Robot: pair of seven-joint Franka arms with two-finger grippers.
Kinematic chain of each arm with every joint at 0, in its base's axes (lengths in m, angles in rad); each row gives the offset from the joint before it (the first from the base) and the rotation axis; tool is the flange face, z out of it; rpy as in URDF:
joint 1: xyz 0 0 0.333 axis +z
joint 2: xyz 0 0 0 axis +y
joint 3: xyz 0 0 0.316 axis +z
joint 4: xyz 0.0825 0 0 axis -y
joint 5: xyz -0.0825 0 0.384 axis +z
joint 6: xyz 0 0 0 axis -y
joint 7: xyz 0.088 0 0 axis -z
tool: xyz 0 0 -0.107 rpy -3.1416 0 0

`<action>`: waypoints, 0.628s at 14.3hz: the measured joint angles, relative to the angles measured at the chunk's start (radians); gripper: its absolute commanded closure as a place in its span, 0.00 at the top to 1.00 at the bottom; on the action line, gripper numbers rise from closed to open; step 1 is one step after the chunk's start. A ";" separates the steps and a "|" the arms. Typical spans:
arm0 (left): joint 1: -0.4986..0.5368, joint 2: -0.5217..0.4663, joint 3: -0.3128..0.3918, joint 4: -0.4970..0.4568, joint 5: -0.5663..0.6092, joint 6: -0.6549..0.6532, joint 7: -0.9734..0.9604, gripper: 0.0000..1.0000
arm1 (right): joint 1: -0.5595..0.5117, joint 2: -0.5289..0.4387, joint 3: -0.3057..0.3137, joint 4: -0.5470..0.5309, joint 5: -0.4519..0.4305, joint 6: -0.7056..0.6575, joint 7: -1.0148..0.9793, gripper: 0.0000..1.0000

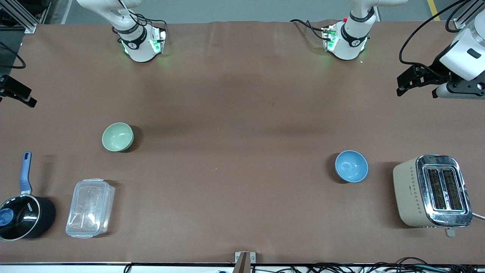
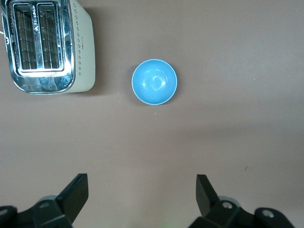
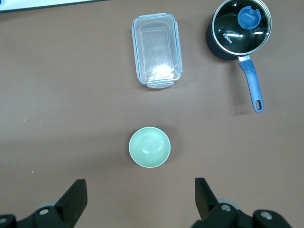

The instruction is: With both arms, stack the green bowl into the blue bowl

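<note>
The pale green bowl (image 1: 118, 137) stands upright and empty on the brown table toward the right arm's end; it also shows in the right wrist view (image 3: 149, 147). The sky-blue bowl (image 1: 351, 166) stands upright and empty toward the left arm's end, beside the toaster; it also shows in the left wrist view (image 2: 154, 81). My left gripper (image 1: 404, 85) (image 2: 140, 183) hangs high over bare table at its end, open and empty. My right gripper (image 1: 23, 96) (image 3: 140, 185) hangs high over bare table at its end, open and empty. The bowls are far apart.
A beige and chrome toaster (image 1: 432, 190) stands at the left arm's end. A clear lidded plastic box (image 1: 90, 208) and a black saucepan with a blue handle (image 1: 23, 212) stand at the right arm's end, nearer the front camera than the green bowl.
</note>
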 measured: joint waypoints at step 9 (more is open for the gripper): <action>0.001 0.030 0.000 0.001 0.000 -0.006 0.000 1.00 | 0.000 0.000 -0.001 0.000 0.000 -0.007 0.000 1.00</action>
